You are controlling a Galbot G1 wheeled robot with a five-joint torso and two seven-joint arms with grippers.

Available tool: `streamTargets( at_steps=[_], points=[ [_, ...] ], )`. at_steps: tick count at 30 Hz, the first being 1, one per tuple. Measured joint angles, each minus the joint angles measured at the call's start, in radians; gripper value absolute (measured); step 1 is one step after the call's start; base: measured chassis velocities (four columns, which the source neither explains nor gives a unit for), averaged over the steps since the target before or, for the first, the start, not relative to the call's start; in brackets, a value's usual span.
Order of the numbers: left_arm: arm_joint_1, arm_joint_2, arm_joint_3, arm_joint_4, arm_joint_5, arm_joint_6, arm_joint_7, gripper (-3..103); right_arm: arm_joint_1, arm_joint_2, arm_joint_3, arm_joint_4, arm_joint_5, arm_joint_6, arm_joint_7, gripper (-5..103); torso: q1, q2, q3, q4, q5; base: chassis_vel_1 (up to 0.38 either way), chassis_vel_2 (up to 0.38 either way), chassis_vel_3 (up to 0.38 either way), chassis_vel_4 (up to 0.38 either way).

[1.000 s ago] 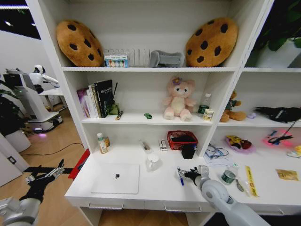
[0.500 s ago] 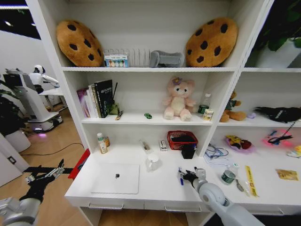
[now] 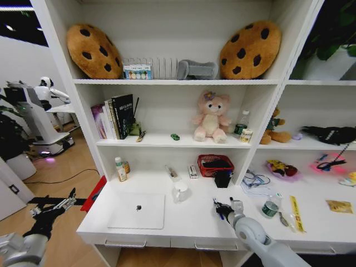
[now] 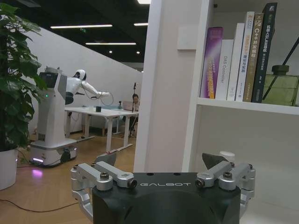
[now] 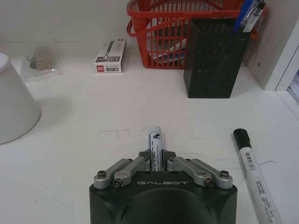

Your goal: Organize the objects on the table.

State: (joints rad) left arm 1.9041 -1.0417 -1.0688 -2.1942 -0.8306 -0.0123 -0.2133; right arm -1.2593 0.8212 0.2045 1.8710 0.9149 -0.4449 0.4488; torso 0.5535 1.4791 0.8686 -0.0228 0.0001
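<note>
My right gripper (image 3: 221, 210) hovers low over the white table (image 3: 189, 222), shut on a pen (image 5: 155, 138) with a white barrel that sticks out between its fingers. A second marker (image 5: 253, 173) with a black cap lies on the desk beside it. Ahead stand a black mesh pen holder (image 5: 212, 56) with blue pens (image 5: 247, 14), and the white mug (image 5: 14, 102). The silver laptop (image 3: 137, 210) lies closed to the left. A yellow strip (image 3: 296, 213) lies at the right. The green toy car (image 3: 175, 136) sits on the shelf. My left gripper (image 4: 159, 161) hangs open off the table's left end.
A red basket (image 3: 216, 164) and a small box (image 5: 110, 55) sit against the back wall. A clear bottle stands near the yellow strip. Shelf uprights (image 3: 245, 128) frame the desk bay. Books (image 3: 114, 117) and plush toys fill the shelves above.
My right gripper has come down a little and closed, with the pen between its fingers. The left arm has not moved.
</note>
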Motion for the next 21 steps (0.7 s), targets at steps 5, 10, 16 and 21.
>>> streamTargets(
  at_steps=[5,10,16,21],
  points=[
    [0.0,0.0,0.0,0.0,0.0,0.0,0.0,100,-0.01,0.015,0.028,-0.024,-0.273,0.239,-0.101,11,0.0,0.0,0.0,0.0,0.0,0.0,0.0,0.0,0.0],
    [0.0,0.0,0.0,0.0,0.0,0.0,0.0,100,0.026,0.021,0.043,-0.097,-0.481,0.475,-0.186,11,0.0,0.0,0.0,0.0,0.0,0.0,0.0,0.0,0.0],
    [0.0,0.0,0.0,0.0,0.0,0.0,0.0,100,0.167,0.048,0.035,-0.267,-0.621,0.679,-0.237,11,0.0,0.0,0.0,0.0002,0.0,0.0,0.0,0.0,0.0],
    [0.0,0.0,0.0,0.0,0.0,0.0,0.0,100,0.247,0.072,0.025,-0.378,-0.632,0.719,-0.262,11,0.0,0.0,0.0,0.0001,-0.0001,0.0,0.0,0.0,0.0]
  ],
)
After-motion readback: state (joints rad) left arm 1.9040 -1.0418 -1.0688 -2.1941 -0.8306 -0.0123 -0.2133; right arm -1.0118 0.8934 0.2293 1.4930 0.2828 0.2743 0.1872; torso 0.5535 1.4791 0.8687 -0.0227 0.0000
